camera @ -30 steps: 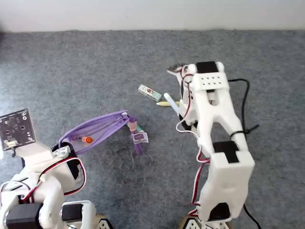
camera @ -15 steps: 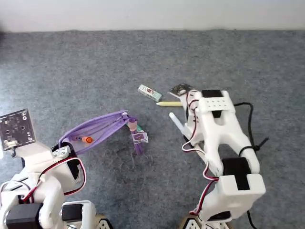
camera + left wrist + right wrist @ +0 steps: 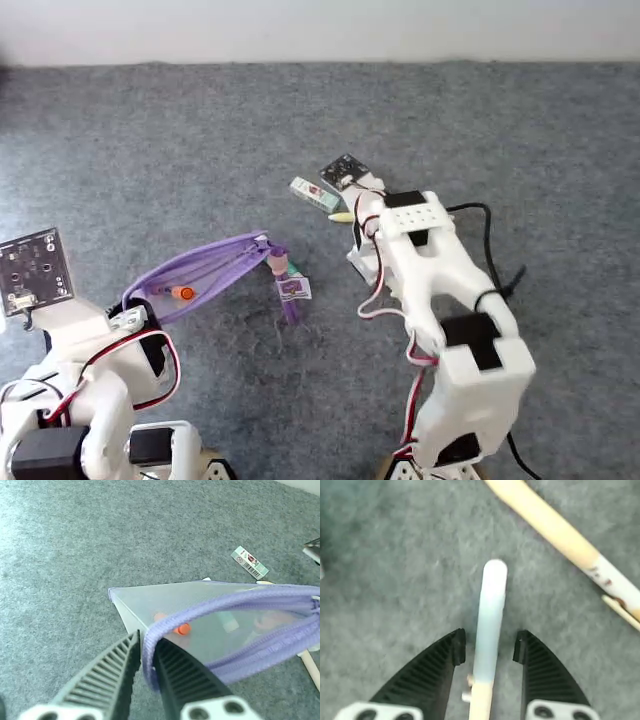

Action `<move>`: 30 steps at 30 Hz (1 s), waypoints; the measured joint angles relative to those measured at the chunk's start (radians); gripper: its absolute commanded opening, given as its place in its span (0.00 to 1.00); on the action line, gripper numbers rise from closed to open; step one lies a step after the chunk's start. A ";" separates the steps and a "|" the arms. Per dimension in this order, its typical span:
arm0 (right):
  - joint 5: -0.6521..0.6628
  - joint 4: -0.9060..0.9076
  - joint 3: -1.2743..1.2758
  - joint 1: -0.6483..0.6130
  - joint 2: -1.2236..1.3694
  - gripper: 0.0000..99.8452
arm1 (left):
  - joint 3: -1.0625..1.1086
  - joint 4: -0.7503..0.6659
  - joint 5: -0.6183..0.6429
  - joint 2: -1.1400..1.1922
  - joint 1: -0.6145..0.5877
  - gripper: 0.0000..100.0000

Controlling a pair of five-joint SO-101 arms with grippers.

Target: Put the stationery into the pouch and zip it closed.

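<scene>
gaping translucent purple pouch (image 3: 210, 612) pinched by left end effector (image 3: 144, 641), right end effector (image 3: 489, 642) spread astride pen (image 3: 490, 605)

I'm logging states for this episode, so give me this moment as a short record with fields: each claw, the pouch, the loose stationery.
left claw: shut on the rim of the purple pouch
right claw: open, jaws either side of a pale pen lying on the grey mat
pouch state: unzipped, with an orange item inside
loose items: yellow pencil and small green-and-white box, on the mat outside the pouch
stage: pen not yet lifted, zip open
</scene>
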 measured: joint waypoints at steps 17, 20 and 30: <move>-0.028 0.344 -0.267 0.003 0.037 0.01 | 0.002 0.000 0.000 0.000 0.000 0.01; -0.048 0.450 -0.267 0.000 -0.075 0.01 | 0.002 0.000 0.000 0.000 0.000 0.01; -0.284 0.721 -0.267 -0.081 -0.509 0.01 | 0.002 0.000 0.000 0.000 0.000 0.01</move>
